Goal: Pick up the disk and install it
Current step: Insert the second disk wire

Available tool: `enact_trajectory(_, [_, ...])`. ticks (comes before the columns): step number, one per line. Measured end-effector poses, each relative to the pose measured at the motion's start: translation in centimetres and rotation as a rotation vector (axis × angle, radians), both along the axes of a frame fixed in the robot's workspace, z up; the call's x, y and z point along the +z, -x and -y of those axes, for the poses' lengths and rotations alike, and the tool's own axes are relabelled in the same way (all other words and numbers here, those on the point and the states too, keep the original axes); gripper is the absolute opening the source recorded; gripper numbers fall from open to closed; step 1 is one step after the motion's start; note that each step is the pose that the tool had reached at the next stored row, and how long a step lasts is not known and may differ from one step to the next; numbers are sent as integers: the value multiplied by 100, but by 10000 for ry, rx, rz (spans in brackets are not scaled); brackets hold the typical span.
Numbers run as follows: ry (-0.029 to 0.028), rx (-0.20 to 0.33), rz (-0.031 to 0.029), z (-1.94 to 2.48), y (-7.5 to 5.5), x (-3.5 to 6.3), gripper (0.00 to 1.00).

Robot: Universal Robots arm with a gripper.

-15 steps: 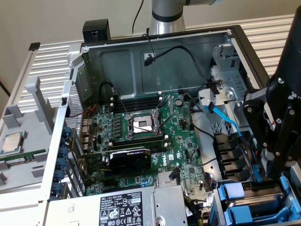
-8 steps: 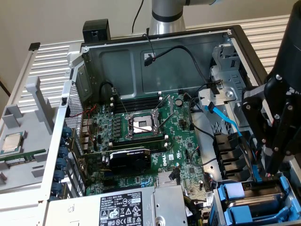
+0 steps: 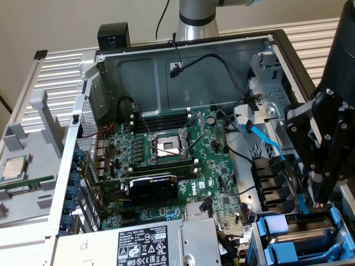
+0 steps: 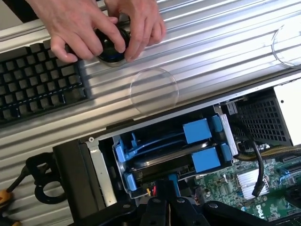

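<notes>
Disk (image 4: 162, 160) sits in the drive cage (image 4: 117, 150) at the case (image 3: 277, 41) corner, directly under the gripper (image 4: 167, 200), long axis running along the cage. Fingers (image 4: 157, 207) are shut, nothing visibly gripped. Blue tabs (image 4: 197, 131) flank the slot; cables (image 4: 256, 165) crowd one side. A hand (image 4: 94, 23) works on the worktop (image 4: 211, 52) beyond.

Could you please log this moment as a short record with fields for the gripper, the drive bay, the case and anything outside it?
gripper: shut, poised over the drive bay
drive bay: blue carriers seated in the cage, at the exterior view's lower right
case: open, motherboard exposed, CPU socket empty
outside the case: CPU chip on a grey tray; a person's hands on a black knob beside a keyboard
</notes>
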State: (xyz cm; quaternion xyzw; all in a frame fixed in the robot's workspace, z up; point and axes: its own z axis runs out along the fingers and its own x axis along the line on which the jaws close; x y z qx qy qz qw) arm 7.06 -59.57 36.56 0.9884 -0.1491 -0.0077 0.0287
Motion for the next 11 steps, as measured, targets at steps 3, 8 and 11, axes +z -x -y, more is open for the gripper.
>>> enact_trajectory(3, [0, 283, -3, -19, 0, 8, 11])
enact_trajectory(8, [0, 587, -19, -75, 0, 33, 11])
enact_trajectory(11, [-1, 771, -27, -109, 0, 47, 11])
